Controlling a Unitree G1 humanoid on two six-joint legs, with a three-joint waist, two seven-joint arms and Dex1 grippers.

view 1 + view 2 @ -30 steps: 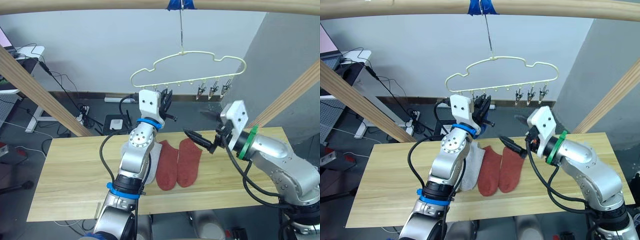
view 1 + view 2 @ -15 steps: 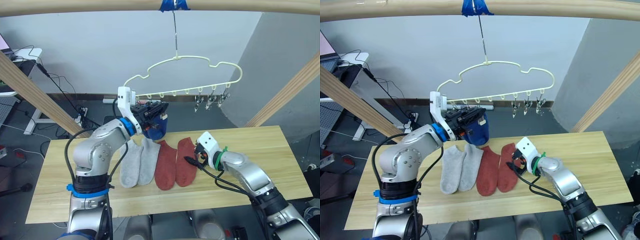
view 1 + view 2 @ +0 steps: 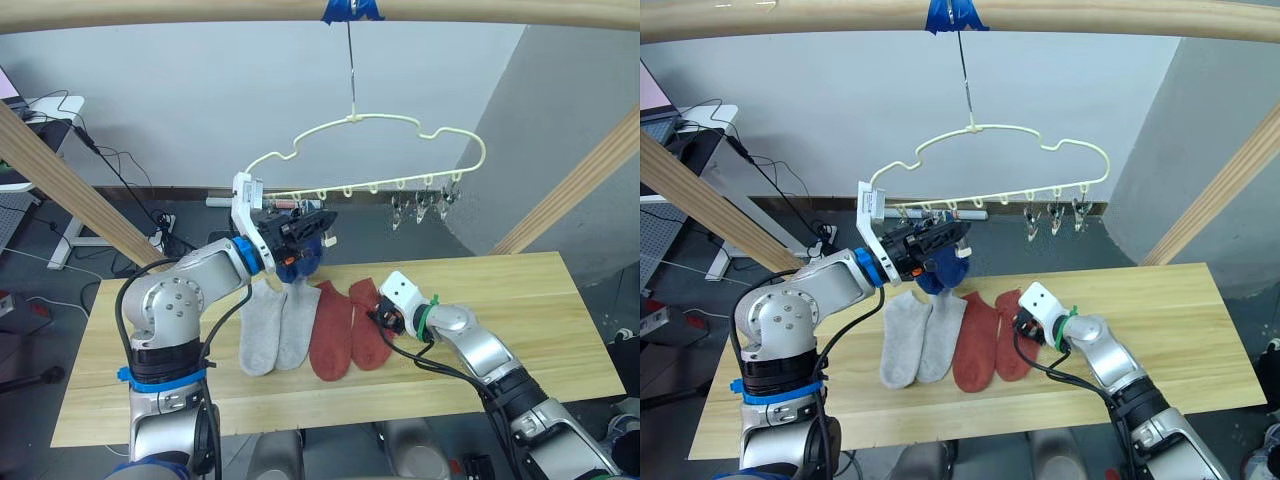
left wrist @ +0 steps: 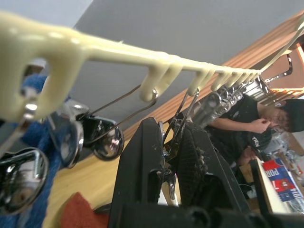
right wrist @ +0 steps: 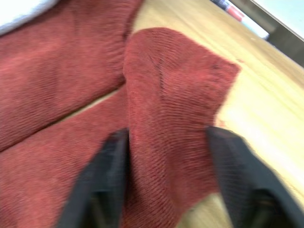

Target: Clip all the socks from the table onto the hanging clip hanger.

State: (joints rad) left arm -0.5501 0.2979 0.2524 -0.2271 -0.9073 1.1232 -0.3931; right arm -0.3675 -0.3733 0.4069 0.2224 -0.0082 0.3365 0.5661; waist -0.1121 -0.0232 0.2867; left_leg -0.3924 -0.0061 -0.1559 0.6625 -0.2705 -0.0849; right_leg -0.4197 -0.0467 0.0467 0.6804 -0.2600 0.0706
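A metal clip of the clip hanger [image 3: 370, 150] is pinched between the closed fingers of the left gripper [image 4: 166, 156], with a blue sock [image 3: 940, 268] hanging at its 9 o'clock; a rust red sock [image 5: 175, 109] on the table [image 3: 520, 300] is straddled by the parted right gripper [image 5: 166, 190]

2 grey socks [image 3: 270, 325]; 2 red socks [image 3: 345, 325]; 1 blue sock [image 3: 300, 262]

left claw [image 3: 312, 224]: raised, fingers nearly together | right claw [image 5: 164, 190]: lowered, fingers spread
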